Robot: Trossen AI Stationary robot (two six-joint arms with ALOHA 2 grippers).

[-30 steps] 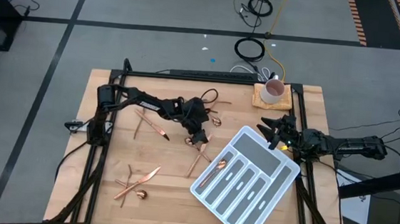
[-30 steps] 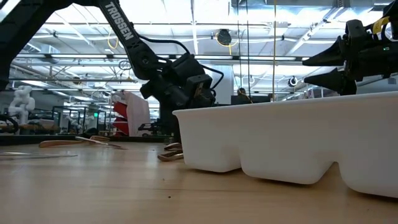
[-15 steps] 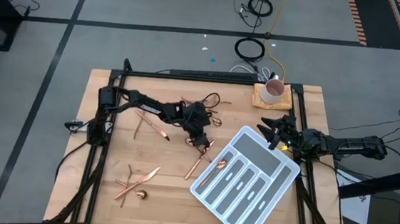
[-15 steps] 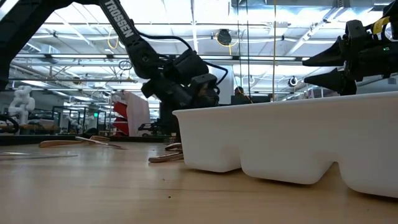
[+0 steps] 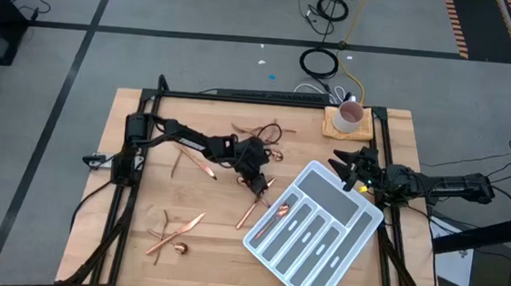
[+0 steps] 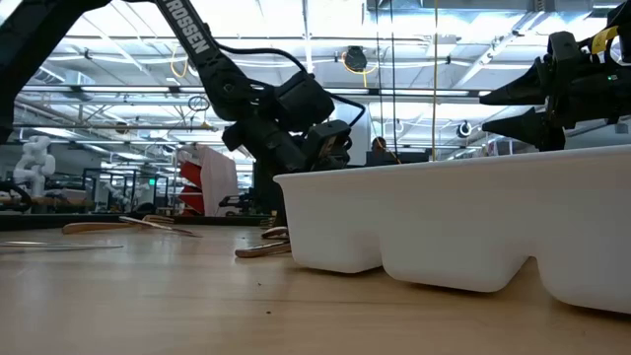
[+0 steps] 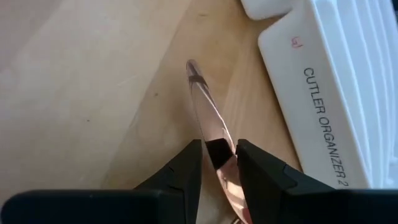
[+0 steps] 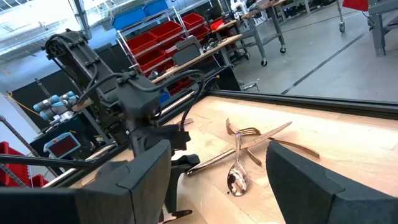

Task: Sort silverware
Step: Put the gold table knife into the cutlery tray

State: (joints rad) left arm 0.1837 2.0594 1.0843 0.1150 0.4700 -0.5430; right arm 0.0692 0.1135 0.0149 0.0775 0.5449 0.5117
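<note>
Copper knife (image 7: 211, 121): lying between the part-open fingers of the left gripper (image 7: 217, 163), mid-table, just left of the grey tray (image 5: 317, 235); blade pointed ahead
Change: jaws were wider a second ago; they are now part open around the knife, and its far end has been swung slightly
Meaning: pickup not yet secured; closing on the knife, lift and transfer to a tray slot are next
Right gripper (image 5: 340, 168): jaws apart, waiting above the tray's far corner
Remaining silverware (image 5: 175, 237): scattered across the table (image 5: 136, 271), unsorted

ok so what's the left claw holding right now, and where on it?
The left claw holds nothing yet; its part-open fingers are around a copper knife, partway along it; the right claw holds nothing.
</note>
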